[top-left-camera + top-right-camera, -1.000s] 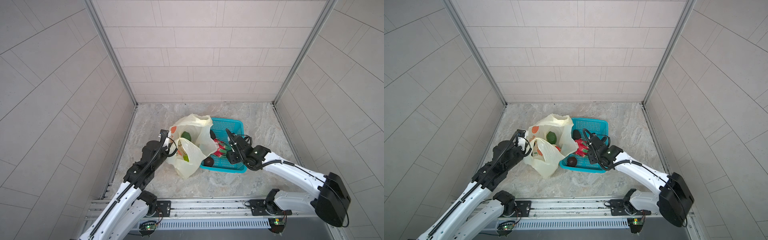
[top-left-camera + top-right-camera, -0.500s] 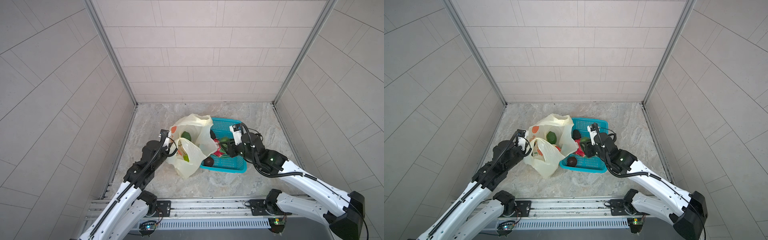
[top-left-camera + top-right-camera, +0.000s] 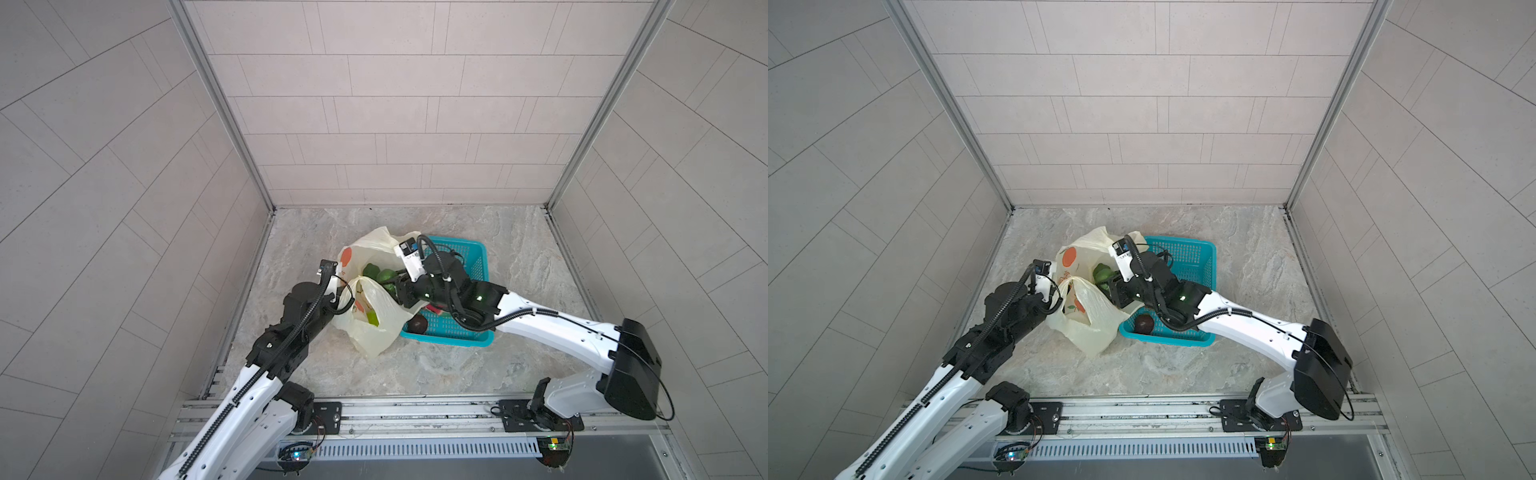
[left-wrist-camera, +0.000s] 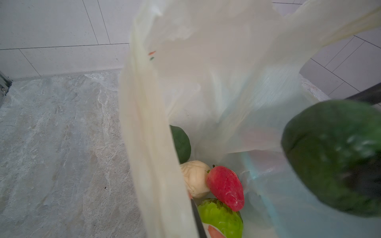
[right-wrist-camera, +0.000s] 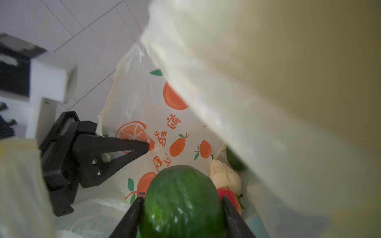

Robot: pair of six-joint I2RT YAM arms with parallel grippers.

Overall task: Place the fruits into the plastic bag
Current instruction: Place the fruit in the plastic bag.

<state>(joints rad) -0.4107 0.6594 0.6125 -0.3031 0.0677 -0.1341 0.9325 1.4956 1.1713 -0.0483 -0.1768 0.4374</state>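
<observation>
The plastic bag (image 3: 376, 320) (image 3: 1090, 322) stands open on the floor, left of the basket. My left gripper (image 3: 344, 291) (image 5: 148, 146) is shut on the bag's rim and holds it up. My right gripper (image 5: 182, 203) (image 3: 397, 286) is shut on a dark green fruit (image 5: 181, 197) (image 4: 334, 156), just above the bag's mouth. Inside the bag lie a small red fruit (image 4: 225, 188), a pale fruit (image 4: 194, 178), a light green fruit (image 4: 220, 218) and a dark green one (image 4: 181, 144). A dark brown fruit (image 3: 417, 323) (image 3: 1144, 323) sits in the basket's near corner. The right arm hides most of the basket's contents.
The teal perforated basket (image 3: 473, 257) (image 3: 1187, 253) touches the bag's right side, and my right arm reaches across it. Tiled walls close in the marble floor (image 3: 519, 249) on three sides. The metal mounting rail (image 3: 415, 409) runs along the front.
My right gripper has moved left from over the basket to the bag's mouth, carrying the green fruit. The left arm and the bag have stayed put.
</observation>
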